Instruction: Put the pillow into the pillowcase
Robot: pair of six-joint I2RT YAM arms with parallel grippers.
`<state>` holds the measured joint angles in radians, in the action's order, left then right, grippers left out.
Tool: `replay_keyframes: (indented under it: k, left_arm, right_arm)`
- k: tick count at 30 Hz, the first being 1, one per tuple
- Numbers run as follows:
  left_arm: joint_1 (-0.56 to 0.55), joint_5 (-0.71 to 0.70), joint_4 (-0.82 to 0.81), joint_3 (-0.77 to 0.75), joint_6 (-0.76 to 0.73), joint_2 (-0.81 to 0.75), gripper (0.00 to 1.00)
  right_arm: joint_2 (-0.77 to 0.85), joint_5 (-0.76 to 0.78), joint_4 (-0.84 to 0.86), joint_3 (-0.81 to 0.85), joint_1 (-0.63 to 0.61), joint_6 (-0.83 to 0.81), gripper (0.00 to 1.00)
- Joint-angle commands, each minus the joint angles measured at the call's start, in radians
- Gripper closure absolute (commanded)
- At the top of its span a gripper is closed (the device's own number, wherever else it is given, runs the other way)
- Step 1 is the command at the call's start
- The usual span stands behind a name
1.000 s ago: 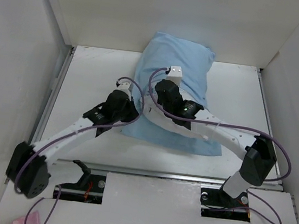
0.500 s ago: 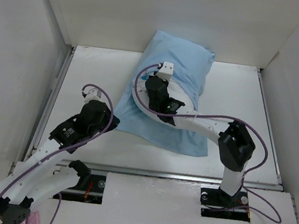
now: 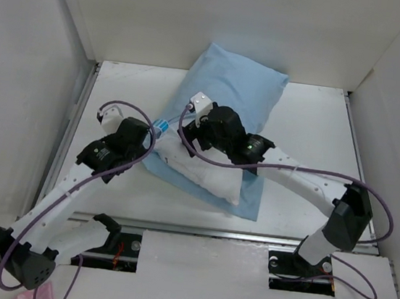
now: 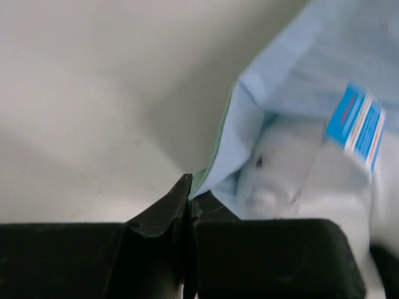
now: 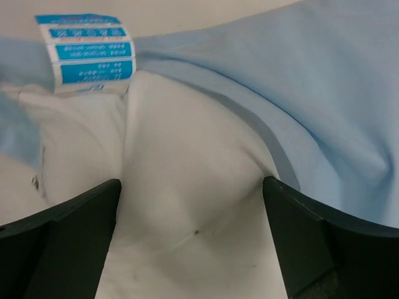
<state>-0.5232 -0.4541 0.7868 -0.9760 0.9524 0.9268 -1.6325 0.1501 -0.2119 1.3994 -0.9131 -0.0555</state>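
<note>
The left gripper (image 4: 189, 187) is closed, pinching the pillowcase (image 4: 299, 68) hem near the blue tag (image 4: 358, 128). The right gripper (image 5: 190, 187) stands wide open over the pillow (image 5: 187, 249). The pillow's white end sticks out of the pillowcase on the table (image 3: 313, 120).

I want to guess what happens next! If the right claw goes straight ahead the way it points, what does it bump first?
Probably the pillow: its bare white end lies straight ahead between the fingers of the open right claw. The pillowcase covers it farther on. How close is unclear.
</note>
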Motion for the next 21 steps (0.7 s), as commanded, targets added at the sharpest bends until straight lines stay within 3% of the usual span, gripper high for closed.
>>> replay_keyframes:
  k: [1,7,13,18,21]
  left_arm:
    - [0.08,-0.167,-0.001,-0.099,-0.039,0.041,1.0]
    - [0.152,-0.143,-0.095,-0.147,-0.121,0.125,1.0]
    - [0.192,-0.103,-0.159,-0.158,-0.176,0.135,1.0]
    - [0.201,-0.081,-0.17,-0.158,-0.187,0.135,1.0]
    - [0.201,-0.072,-0.17,-0.158,-0.196,0.113,1.0]
  right_arm:
    - [0.127,-0.075,-0.154,-0.007,-0.03,-0.147,0.01]
    - [0.186,-0.022,-0.208,-0.046,-0.113,-0.213,0.01]
    - [0.125,0.017,-0.261,-0.022,-0.226,-0.227,0.01]
    - [0.034,0.003,-0.095,-0.063,-0.253,-0.251,0.01]
    - [-0.022,0.186,0.106,-0.126,-0.253,-0.276,0.01]
